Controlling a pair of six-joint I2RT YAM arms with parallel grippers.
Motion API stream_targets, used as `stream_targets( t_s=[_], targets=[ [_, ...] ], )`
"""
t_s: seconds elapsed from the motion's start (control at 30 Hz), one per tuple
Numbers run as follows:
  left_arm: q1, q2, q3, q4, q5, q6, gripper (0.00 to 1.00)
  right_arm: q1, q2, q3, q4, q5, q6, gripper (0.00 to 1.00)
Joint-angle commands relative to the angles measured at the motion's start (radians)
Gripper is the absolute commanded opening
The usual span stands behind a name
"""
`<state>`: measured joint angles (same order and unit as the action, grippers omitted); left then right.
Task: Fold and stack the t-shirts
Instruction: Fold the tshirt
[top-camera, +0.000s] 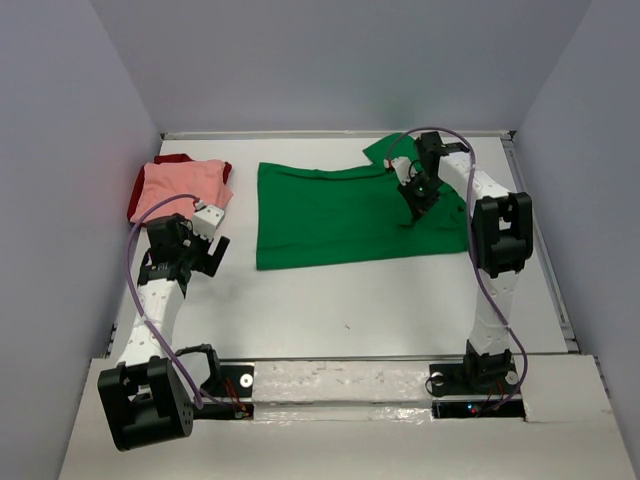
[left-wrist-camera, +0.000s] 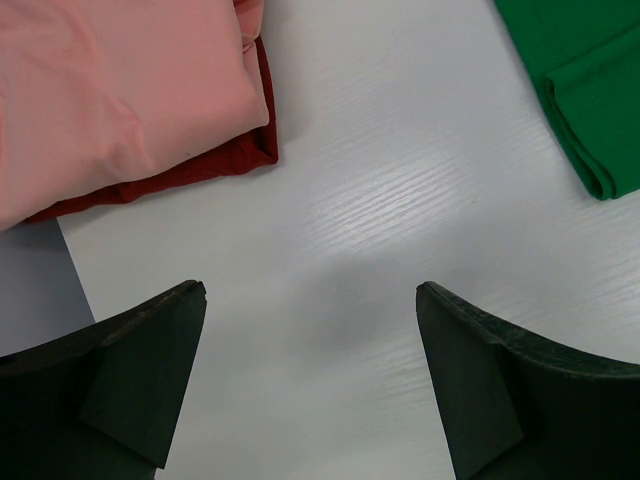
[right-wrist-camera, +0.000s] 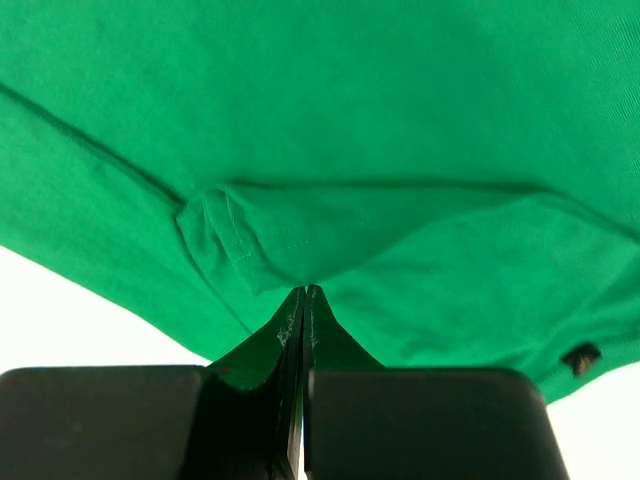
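The green t-shirt (top-camera: 340, 215) lies spread flat at the table's centre, its right sleeve partly folded inward. My right gripper (top-camera: 418, 196) is over that sleeve area; in the right wrist view its jaws (right-wrist-camera: 305, 290) are shut, pinching a fold of green cloth (right-wrist-camera: 400, 120) drawn up to the tips. A folded salmon pink t-shirt (top-camera: 180, 188) rests on a folded dark red t-shirt (top-camera: 176, 158) at the far left. My left gripper (top-camera: 213, 255) hovers open just in front of that stack, over bare table (left-wrist-camera: 311, 290), with pink cloth (left-wrist-camera: 110, 90), the dark red edge (left-wrist-camera: 200, 170) and a green corner (left-wrist-camera: 590, 90) in view.
Grey walls enclose the white table (top-camera: 400, 310) on three sides. A taped strip (top-camera: 340, 385) runs along the near edge between the two arm bases. Purple cables loop beside each arm.
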<state>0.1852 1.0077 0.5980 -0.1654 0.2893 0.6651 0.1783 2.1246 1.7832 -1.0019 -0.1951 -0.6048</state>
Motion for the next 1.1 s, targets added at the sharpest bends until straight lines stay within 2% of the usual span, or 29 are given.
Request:
stream_targets(
  t_s=[0.0,0.13,0.33,0.5,0.63,0.8,0.93,1.07],
  targets=[
    [0.003,-0.009,0.017,0.006,0.025,0.008,0.99,0.016,0.054,0.074,-0.056,-0.058,0.008,0.00],
    [0.003,-0.011,0.017,0.007,0.022,0.008,0.99,0.027,0.107,0.117,-0.029,-0.072,0.020,0.00],
    [0.003,-0.006,0.020,0.006,0.014,0.007,0.99,0.047,0.187,0.293,0.029,-0.182,0.063,0.00],
    [0.003,-0.015,0.020,0.004,0.016,0.007,0.99,0.047,0.066,0.262,0.192,-0.236,0.097,0.00],
    [0.003,-0.017,0.023,0.000,0.024,0.007,0.99,0.047,-0.006,0.274,0.180,-0.196,0.094,0.00],
    [0.003,-0.015,0.026,-0.005,0.039,0.010,0.99,0.047,-0.132,0.168,0.169,-0.074,0.046,0.00],
    [0.003,-0.026,0.039,-0.019,0.057,0.014,0.99,0.047,-0.202,-0.028,0.195,0.058,0.088,0.00],
    [0.003,-0.041,0.042,-0.026,0.089,0.025,0.99,0.009,-0.287,-0.183,0.218,0.030,0.129,0.00]
  ],
)
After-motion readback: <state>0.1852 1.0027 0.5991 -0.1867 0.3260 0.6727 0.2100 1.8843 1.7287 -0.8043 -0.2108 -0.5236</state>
